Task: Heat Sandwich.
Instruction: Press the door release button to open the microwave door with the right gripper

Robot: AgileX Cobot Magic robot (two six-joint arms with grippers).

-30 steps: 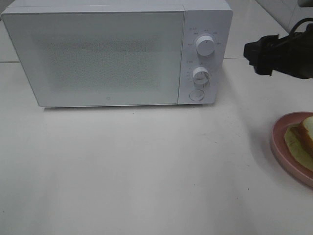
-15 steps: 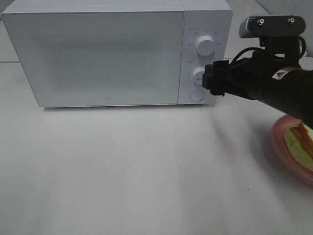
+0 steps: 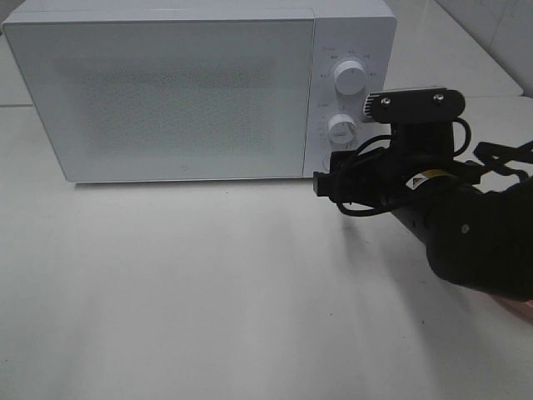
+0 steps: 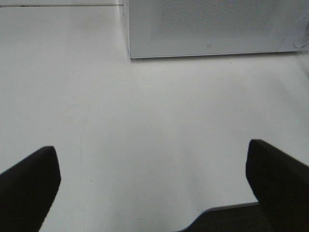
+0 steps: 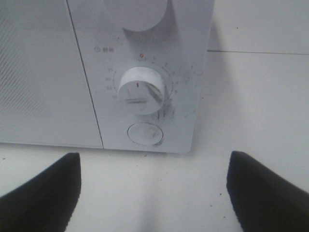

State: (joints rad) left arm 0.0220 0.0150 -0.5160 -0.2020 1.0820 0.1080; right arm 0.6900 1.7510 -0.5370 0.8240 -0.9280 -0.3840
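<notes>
Right claw (image 5: 154,191) spread, empty; door button (image 5: 145,134) at its 12 o'clock. Likely step: press it to pop the microwave (image 3: 166,92). Push square, centred; stay off the timer dial (image 5: 141,90) at the button's 12. Left claw (image 4: 154,186) spread, idle over the bench (image 4: 145,121). No sandwich in view, probably behind right arm. Writing: "30" on dial scale; small label unreadable.

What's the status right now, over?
Left gripper open, empty. Right gripper open, facing round button on microwave. Door shut. Sandwich not in view.

Microwave (image 3: 166,92) at table (image 3: 166,292) rear; right arm (image 3: 475,242) before its control panel (image 3: 375,50), near button (image 5: 145,134).
</notes>
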